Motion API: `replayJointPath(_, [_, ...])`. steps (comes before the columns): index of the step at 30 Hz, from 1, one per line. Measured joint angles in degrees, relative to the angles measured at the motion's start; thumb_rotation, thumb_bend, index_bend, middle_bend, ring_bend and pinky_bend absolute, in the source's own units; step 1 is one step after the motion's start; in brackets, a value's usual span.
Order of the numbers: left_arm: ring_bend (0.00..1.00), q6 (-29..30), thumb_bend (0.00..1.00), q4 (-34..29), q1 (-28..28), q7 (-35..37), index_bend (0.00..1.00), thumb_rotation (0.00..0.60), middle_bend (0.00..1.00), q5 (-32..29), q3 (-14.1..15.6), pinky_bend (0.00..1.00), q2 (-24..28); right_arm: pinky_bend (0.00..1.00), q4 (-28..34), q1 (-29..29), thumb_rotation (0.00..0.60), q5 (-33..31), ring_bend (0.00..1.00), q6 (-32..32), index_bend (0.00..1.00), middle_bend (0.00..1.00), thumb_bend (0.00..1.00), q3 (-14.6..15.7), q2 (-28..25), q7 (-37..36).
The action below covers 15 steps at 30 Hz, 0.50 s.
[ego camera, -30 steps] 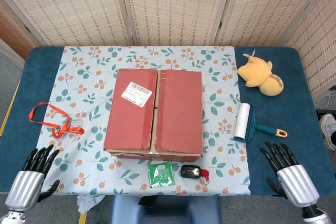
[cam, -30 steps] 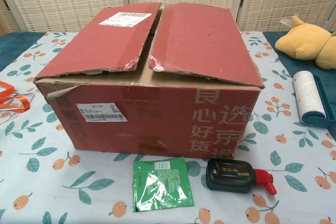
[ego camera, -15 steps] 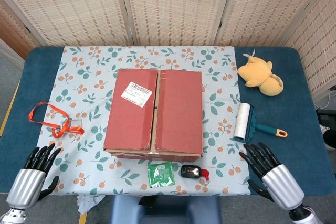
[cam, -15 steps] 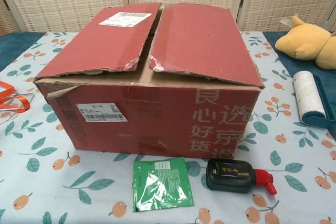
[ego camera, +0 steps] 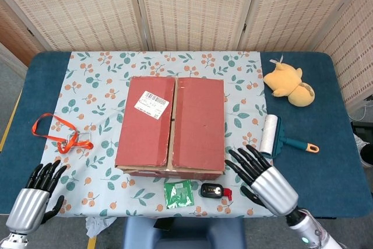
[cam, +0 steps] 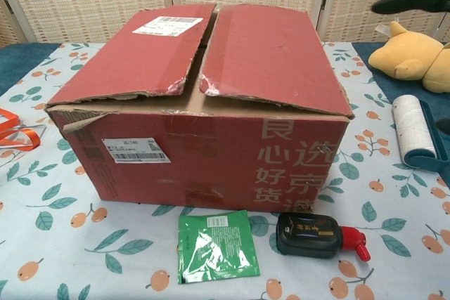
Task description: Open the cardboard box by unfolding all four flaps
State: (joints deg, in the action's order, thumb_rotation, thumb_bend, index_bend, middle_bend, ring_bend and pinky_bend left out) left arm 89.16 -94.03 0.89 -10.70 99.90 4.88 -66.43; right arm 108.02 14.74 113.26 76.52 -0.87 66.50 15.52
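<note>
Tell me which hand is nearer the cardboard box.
Right. The right hand hovers just off the cardboard box at its near right corner; the left hand sits far off, by the table's near left edge.

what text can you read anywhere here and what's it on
"良 心 好 货" and "选 京": large pale characters on the cardboard box front, right side; the rest is cut off.
White shipping label on the left top flap: barcode, too small.
White sticker on the front: too small.
Green packet, black bottle: print unreadable.

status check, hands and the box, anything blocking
Left hand open, low at the table's near left. Right hand open, off the cardboard box's near right corner, not touching. Top flaps shut. Black bottle and green packet lie in front.
</note>
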Motion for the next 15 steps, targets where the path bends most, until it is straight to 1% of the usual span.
replayJointPath(10, [0.0, -0.6, 0.53, 0.0, 0.5, 2.0, 0.0, 0.6, 0.0, -0.6, -0.1, 0.0, 0.6, 0.0, 2.3, 6.7, 0.6, -4.2, 0.0, -7.8, 0.0, 0.0, 0.43, -4.1, 7.8, 4.4])
replayJointPath(15, [0.0, 0.1, 0.56, -0.4, 0.2, 1.7, 0.0, 0.6, 0.0, 0.8, 0.6, 0.0, 0.8, 0.0, 2.6, 9.3, 0.6, -9.3, 0.0, -11.8, 0.0, 0.0, 0.43, -6.1, 11.8, 7.4])
